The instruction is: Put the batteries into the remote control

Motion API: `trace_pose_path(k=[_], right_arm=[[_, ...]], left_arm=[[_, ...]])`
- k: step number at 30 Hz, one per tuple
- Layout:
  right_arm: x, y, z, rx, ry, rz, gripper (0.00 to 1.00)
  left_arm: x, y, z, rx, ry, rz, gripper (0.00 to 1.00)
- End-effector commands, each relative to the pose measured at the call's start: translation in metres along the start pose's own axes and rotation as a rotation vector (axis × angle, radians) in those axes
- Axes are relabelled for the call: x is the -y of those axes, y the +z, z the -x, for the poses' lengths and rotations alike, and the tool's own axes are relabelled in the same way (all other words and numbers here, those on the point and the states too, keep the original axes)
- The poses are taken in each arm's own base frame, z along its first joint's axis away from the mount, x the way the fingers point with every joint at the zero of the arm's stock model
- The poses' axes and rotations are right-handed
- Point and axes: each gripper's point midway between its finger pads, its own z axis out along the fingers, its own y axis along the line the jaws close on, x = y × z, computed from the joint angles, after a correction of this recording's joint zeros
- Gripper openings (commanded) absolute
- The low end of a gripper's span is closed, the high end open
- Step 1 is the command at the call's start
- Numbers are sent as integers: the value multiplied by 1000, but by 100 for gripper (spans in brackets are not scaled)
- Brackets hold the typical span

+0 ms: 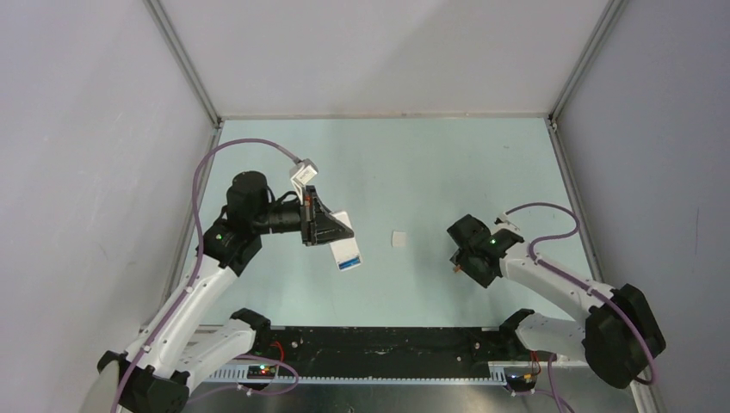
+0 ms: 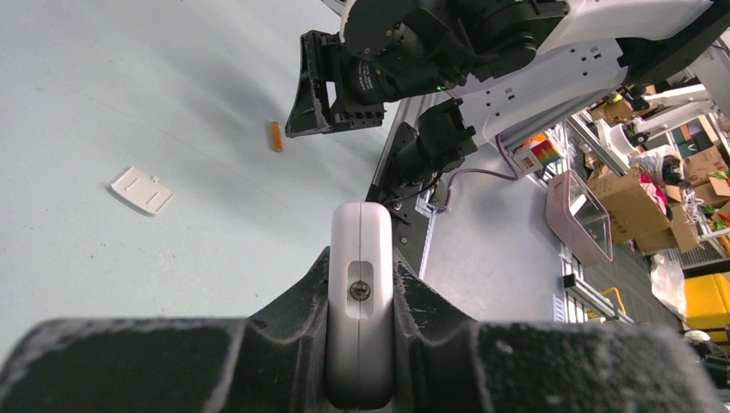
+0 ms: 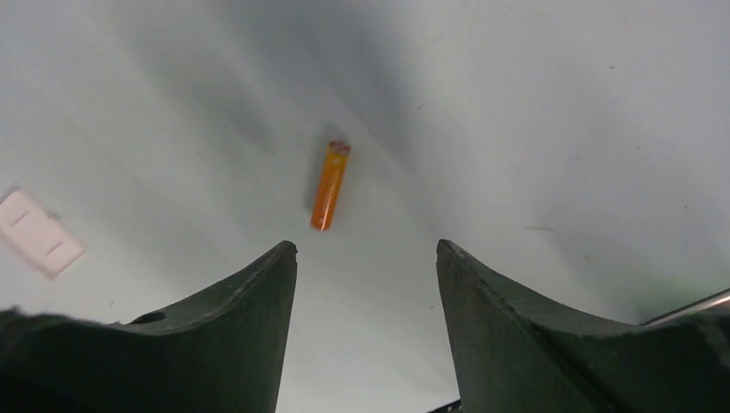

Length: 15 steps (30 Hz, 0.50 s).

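My left gripper (image 1: 325, 228) is shut on the white remote control (image 1: 343, 245) and holds it above the table. A blue patch (image 1: 349, 264) shows at the remote's lower end; I cannot tell if it is the blue battery. In the left wrist view the remote's edge (image 2: 361, 292) sits clamped between the fingers. The orange battery (image 3: 330, 185) lies on the table just ahead of my open, empty right gripper (image 3: 366, 249), slightly left of the gap. It also shows in the top view (image 1: 454, 268) and in the left wrist view (image 2: 276, 136), beside the right gripper (image 1: 467, 258).
A small white battery cover (image 1: 399, 239) lies flat on the table between the two arms; it also shows in the left wrist view (image 2: 142, 189) and the right wrist view (image 3: 39, 232). Grey walls enclose the pale green table (image 1: 413, 163).
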Motion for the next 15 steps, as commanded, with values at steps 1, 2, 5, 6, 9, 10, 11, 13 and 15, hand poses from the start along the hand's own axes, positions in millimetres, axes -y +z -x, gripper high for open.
trace_pose_path(k=[1, 2, 5, 6, 9, 10, 11, 13, 15], right_arm=[[-9, 20, 12, 18, 47, 2, 62], [-9, 24, 9, 1, 37, -6, 60], [-16, 33, 7, -15, 35, 0, 56], [-15, 35, 5, -24, 30, -8, 53], [-16, 39, 4, -27, 15, -12, 49], [-15, 41, 3, -29, 6, -17, 46], [-16, 42, 3, -28, -8, -15, 44], [-14, 45, 2, -36, -46, -26, 36], [-13, 48, -1, -57, -89, -37, 33]], left_arm=[[0, -1, 11, 41, 67, 15, 0], [-1, -1, 12, 44, 70, 20, 0], [-1, -1, 13, 48, 72, 23, 0], [-1, -2, 13, 49, 72, 26, 0], [-2, -1, 13, 49, 71, 30, 0], [-3, -1, 13, 50, 71, 32, 0], [-3, -1, 13, 50, 73, 32, 0], [-4, -1, 13, 50, 76, 34, 0], [-5, 0, 14, 50, 75, 38, 0]])
